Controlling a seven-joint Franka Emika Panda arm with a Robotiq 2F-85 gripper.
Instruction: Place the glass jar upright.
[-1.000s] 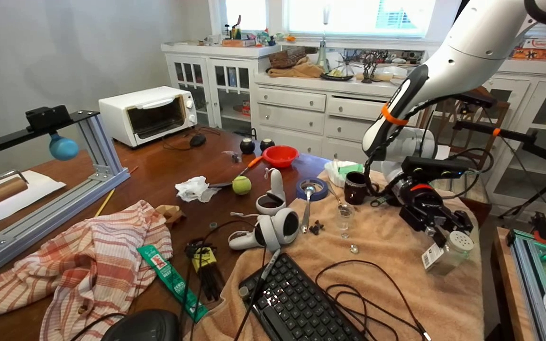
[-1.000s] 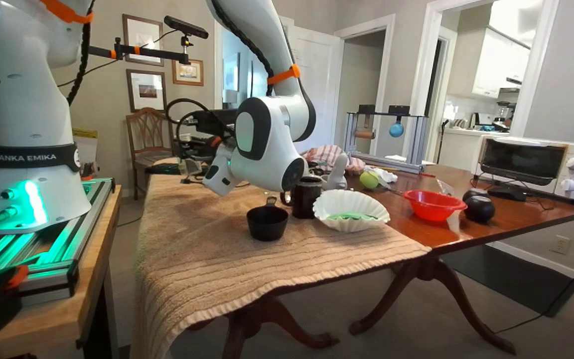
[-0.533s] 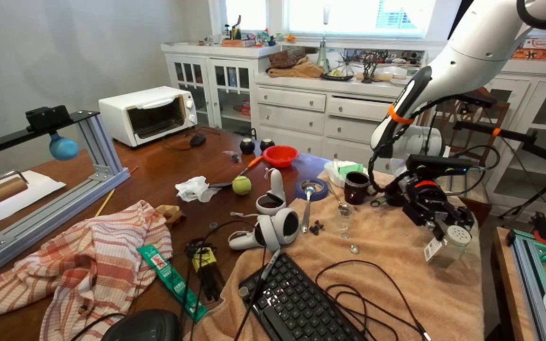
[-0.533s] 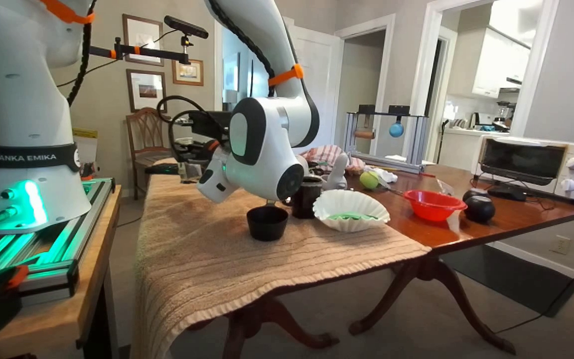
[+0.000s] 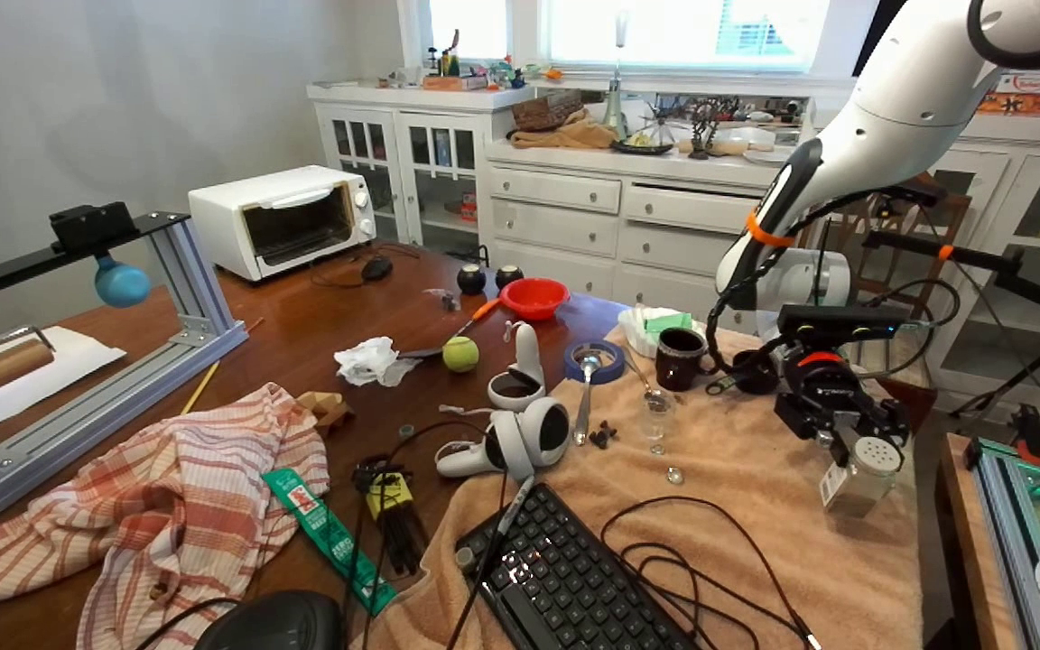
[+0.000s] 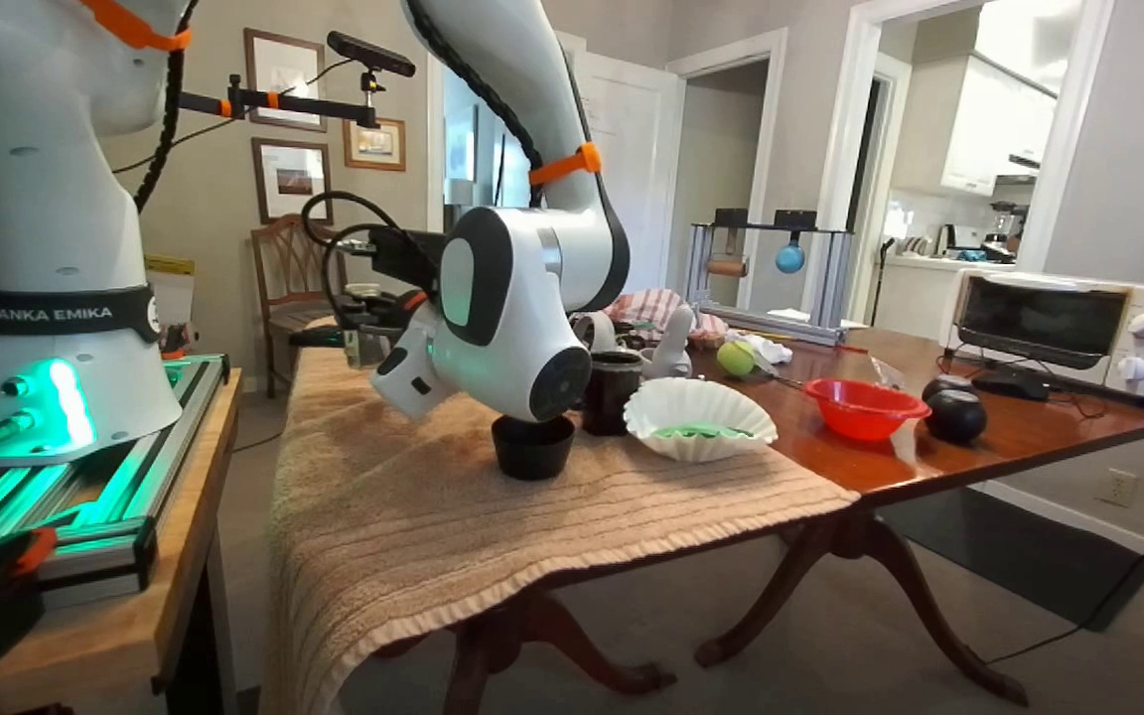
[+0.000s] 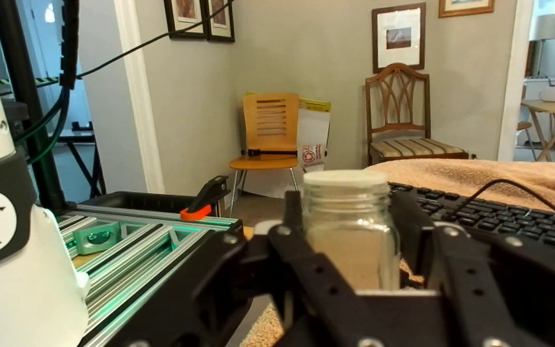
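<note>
My gripper (image 7: pixel 350 217) clasps the clear glass jar (image 7: pixel 354 246), boxy-bodied with a ridged neck and holed white lid (image 5: pixel 877 453). It's nearly upright between the fingertips (image 7: pixel 293 207); whether its base touches the fuzzy tan towel (image 5: pixel 755 487), I can't tell.

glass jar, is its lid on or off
On: the white lid, with small holes, tops the glass jar in an exterior view.

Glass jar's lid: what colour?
The perforated lid is off-white; it shows best in an exterior view.
</note>
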